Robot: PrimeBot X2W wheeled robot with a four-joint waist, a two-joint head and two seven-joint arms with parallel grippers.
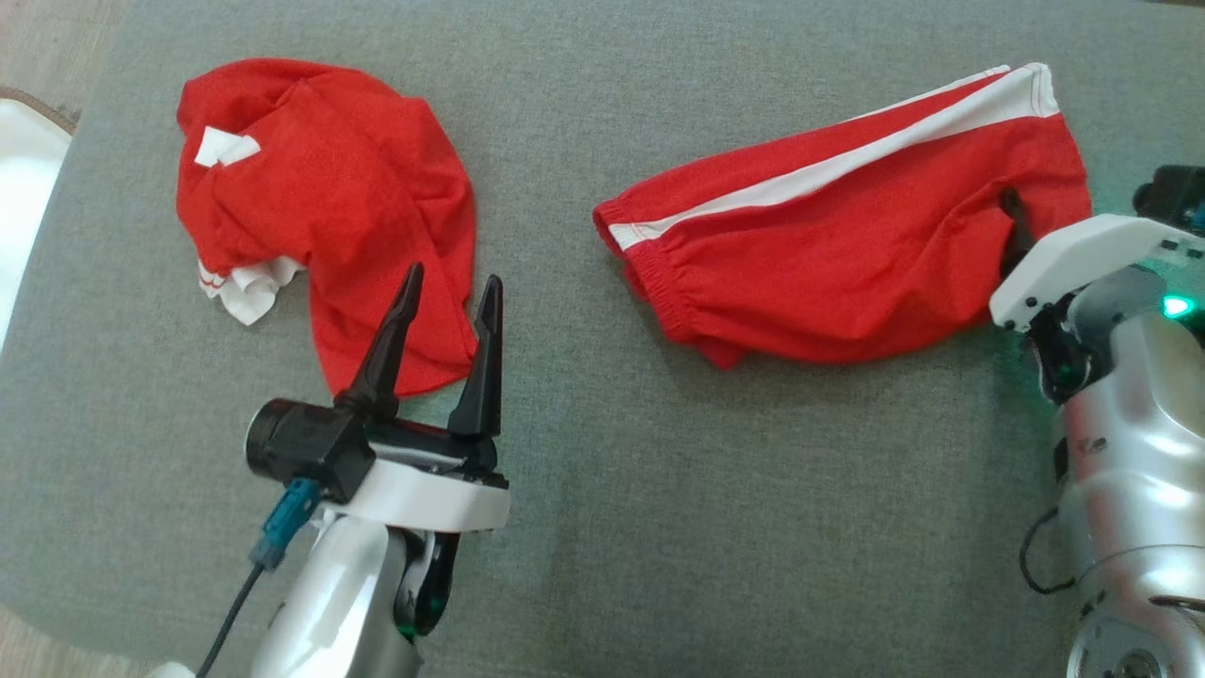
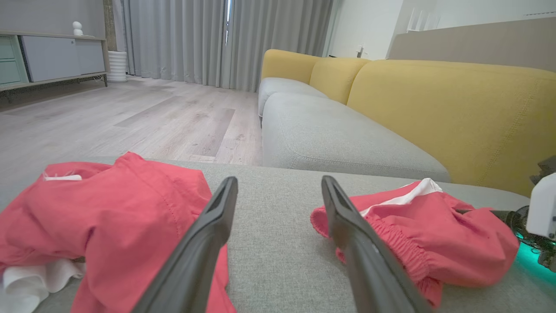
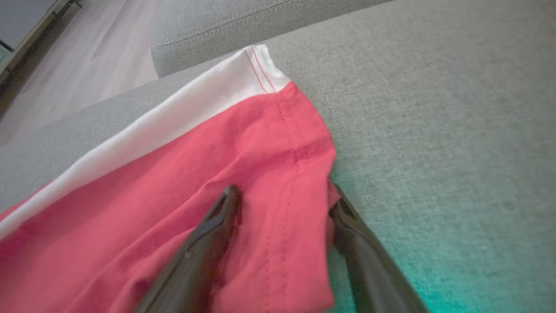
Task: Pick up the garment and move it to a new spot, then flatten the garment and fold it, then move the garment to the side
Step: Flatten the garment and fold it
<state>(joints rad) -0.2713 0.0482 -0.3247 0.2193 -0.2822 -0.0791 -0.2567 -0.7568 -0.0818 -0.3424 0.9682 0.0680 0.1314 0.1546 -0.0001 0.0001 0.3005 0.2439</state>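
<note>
Right gripper (image 3: 283, 193): apart, set astride hem (image 3: 299, 148) of shorts (image 3: 173, 182).
Left gripper (image 1: 453, 280): apart, nothing held.
Handling: shorts judged light, limp; hem best pinched.

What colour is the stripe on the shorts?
White stripe on red shorts; the head view shows it best.

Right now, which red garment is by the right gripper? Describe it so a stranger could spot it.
Two red garments lie on the grey cushion. Take the one on the robot's right, its hem inside the open right gripper. These shorts have a long white side stripe and a gathered waistband; the crumpled garment to the left shows a white tag instead.
</note>
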